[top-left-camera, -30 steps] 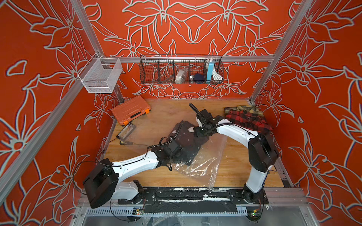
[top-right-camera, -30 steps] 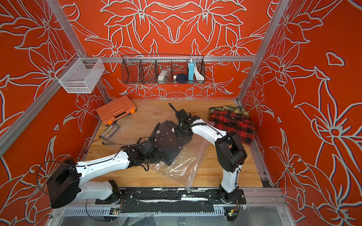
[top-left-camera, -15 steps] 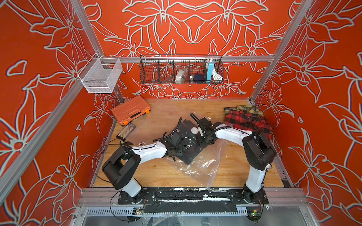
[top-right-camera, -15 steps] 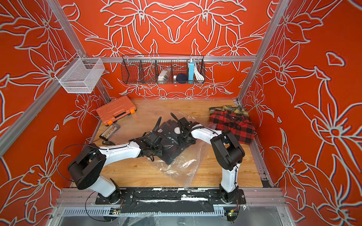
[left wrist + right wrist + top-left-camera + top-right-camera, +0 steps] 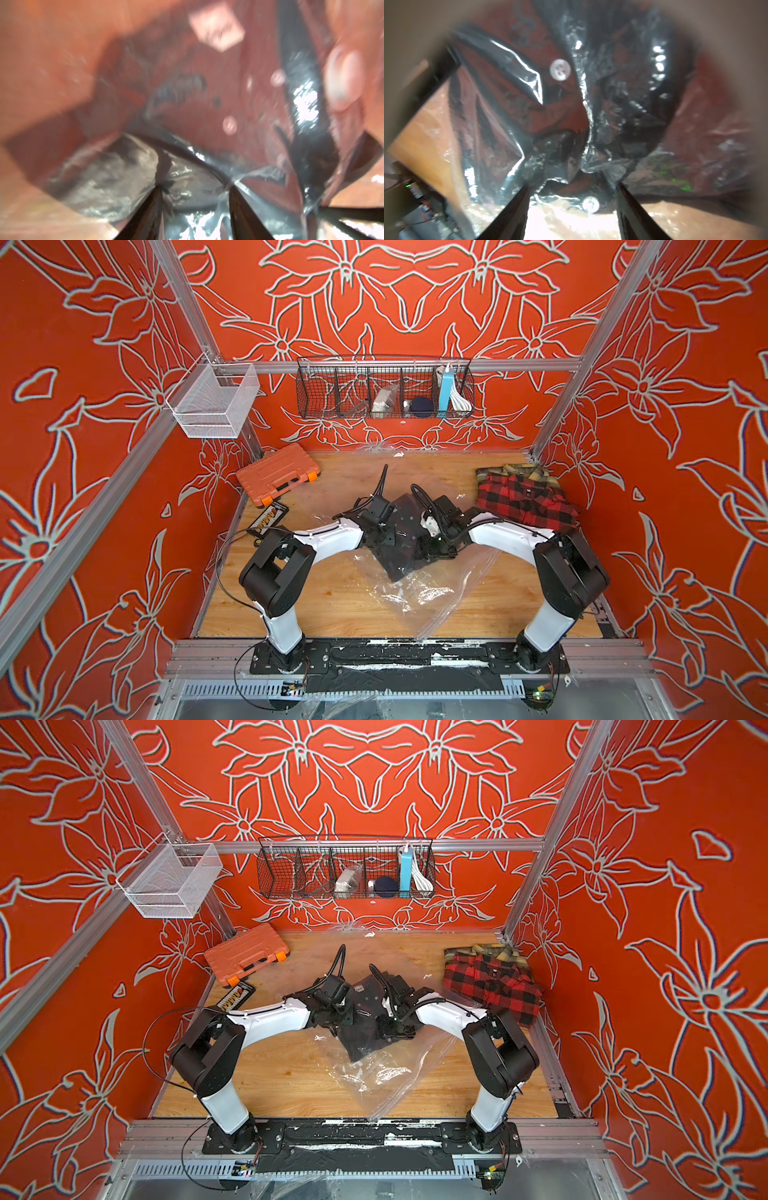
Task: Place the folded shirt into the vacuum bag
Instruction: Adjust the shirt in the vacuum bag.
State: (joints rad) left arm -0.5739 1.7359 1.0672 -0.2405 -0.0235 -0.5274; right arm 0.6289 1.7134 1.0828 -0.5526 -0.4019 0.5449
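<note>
Wood table (image 5: 332,605): vacuum bag (image 5: 432,593) clear, crinkled, seemingly dark-filled.

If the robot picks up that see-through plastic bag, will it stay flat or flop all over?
The vacuum bag would probably flop and sag: it already lies crumpled on the table. It looks thin, so likely light. Its shiny glare hints it's slippery.
</note>
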